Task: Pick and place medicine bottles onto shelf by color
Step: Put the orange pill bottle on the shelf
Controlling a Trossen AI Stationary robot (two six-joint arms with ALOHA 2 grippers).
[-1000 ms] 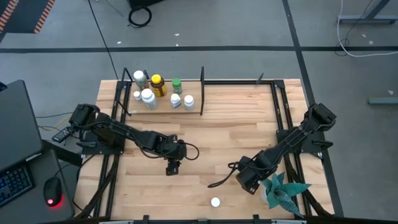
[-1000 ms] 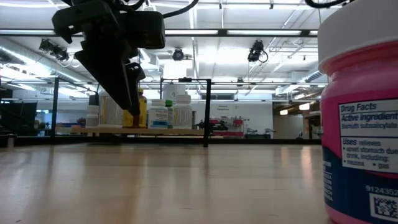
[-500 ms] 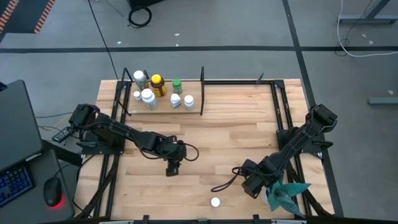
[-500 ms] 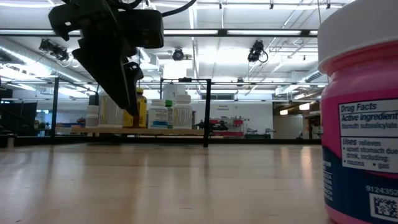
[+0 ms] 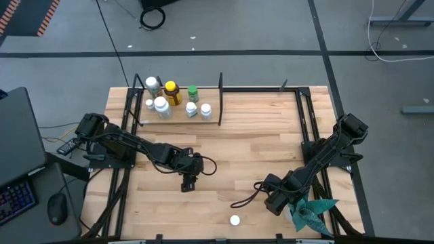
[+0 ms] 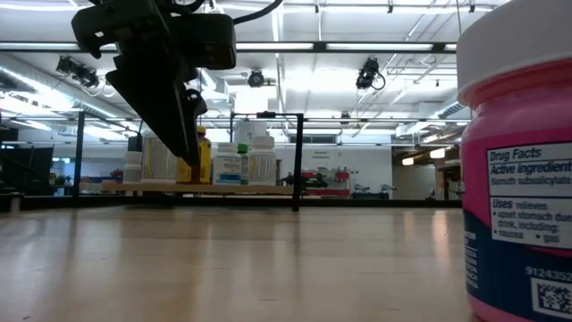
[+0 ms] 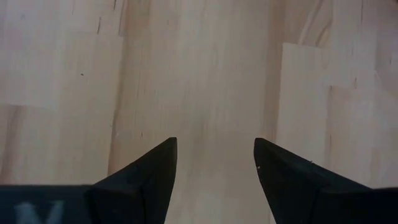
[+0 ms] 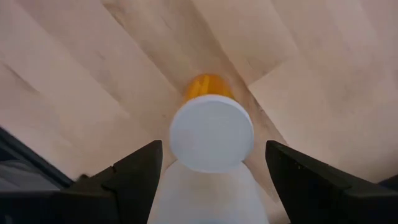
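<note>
A pink bottle (image 6: 518,179) with a white cap stands very near on the right, its label reading "Drug Facts". On the left a dark pincer (image 6: 183,134) hangs above the bare wooden table (image 6: 268,268), pointing down; whether it is open is hard to judge. Far behind, several bottles (image 6: 234,164) stand on the shelf (image 6: 206,189) beside a black upright post (image 6: 297,161).

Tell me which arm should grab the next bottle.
Right. The right gripper, beside the teal plant, has a white-capped bottle directly in front of it. The left gripper hovers open over bare tabletop, with no bottle in its view.
</note>
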